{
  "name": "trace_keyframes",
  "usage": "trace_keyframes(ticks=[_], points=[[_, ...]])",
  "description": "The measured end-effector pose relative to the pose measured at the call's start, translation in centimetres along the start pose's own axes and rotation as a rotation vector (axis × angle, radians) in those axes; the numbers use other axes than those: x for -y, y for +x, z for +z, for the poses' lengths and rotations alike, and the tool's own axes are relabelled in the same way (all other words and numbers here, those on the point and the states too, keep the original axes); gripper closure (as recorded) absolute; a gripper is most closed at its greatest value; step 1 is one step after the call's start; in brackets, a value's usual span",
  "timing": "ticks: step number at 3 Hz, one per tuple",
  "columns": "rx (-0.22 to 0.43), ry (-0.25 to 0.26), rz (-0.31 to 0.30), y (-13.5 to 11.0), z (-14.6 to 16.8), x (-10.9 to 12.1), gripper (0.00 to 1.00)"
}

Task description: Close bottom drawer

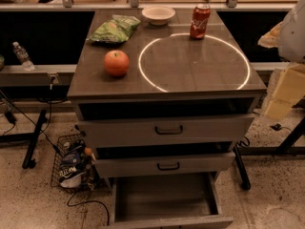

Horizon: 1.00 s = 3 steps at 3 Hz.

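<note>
The bottom drawer (164, 198) is pulled far out at the foot of the grey cabinet. Its empty inside faces up and its front panel (171, 222) lies along the bottom edge of the view; its handle is out of view. The middle drawer (164, 166) and the top drawer (167, 130) above it stand slightly out, each with a dark bar handle. My gripper (285, 90) shows as pale cream parts at the right edge, beside the cabinet's top right corner, above and to the right of the bottom drawer and apart from it.
On the cabinet top (200, 66) are an apple (116, 63), a green chip bag (114, 29), a white bowl (158, 14) and a red soda can (199, 21). A wire basket with bags (72, 163) and cables sit on the floor to the left. A black stand leg (241, 168) is at the right.
</note>
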State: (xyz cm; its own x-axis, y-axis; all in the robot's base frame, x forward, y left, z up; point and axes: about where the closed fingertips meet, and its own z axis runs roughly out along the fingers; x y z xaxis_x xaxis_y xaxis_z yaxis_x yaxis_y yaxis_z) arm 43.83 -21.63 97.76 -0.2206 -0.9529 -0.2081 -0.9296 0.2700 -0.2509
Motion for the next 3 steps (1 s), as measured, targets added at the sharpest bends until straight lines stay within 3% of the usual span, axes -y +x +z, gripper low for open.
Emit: trace_keyframes(ticks=[1,2,3], points=[[0.005,-0.01,-0.008,0.3,1.4,-0.7,0.0],[0.007,-0.057,-0.034,1.6,6.3,-3.2,0.0],[0.041,-0.12,-0.069,3.6,13.8,-6.3,0.0]])
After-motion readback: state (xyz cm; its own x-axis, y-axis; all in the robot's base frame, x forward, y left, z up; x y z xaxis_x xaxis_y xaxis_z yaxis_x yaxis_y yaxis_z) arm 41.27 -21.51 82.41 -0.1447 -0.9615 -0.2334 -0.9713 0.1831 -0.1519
